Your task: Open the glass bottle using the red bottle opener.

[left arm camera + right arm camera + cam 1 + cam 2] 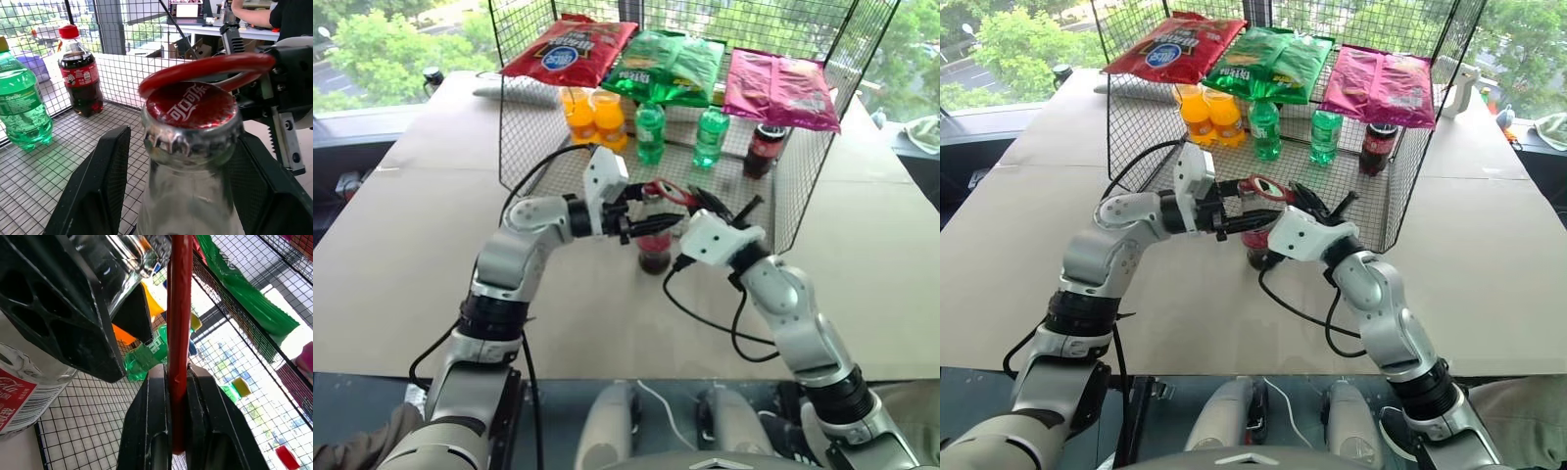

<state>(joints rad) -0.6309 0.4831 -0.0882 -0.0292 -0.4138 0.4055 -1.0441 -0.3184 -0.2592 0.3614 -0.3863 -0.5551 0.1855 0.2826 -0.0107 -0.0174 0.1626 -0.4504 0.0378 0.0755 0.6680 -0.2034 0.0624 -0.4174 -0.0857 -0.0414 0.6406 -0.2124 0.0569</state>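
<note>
The left gripper (pixel 636 227) reaches in from the left, its 2 black fingers (pixel 98 191) partly open on either side of the glass bottle's (pixel 654 252) neck, pressed against or just beside the glass. The bottle stands upright on the table (pixel 401 245), right at the near open edge of the wire basket (pixel 524 137), its red cap (pixel 191 105) on, dark liquid low down.

The right gripper (pixel 177 382) comes from the right, jaws clamped narrow on the handle of the red opener (pixel 668 192). The opener's ring head lies over the cap, tilted, its rim touching the cap's far edge.

The table is covered in plain brown sheet. Inside the basket stand 2 orange bottles (pixel 593 117) at far left, 2 green bottles (pixel 680 132) in the middle, and a dark cola bottle (pixel 766 149) with a red cap at right. 3 snack bags lie across the top: red (pixel 570 47), green (pixel 668 65), pink (pixel 778 88). Beyond are windows with green trees. In the left wrist view, a person's arm (pixel 249 15) rests at a desk far off.
</note>
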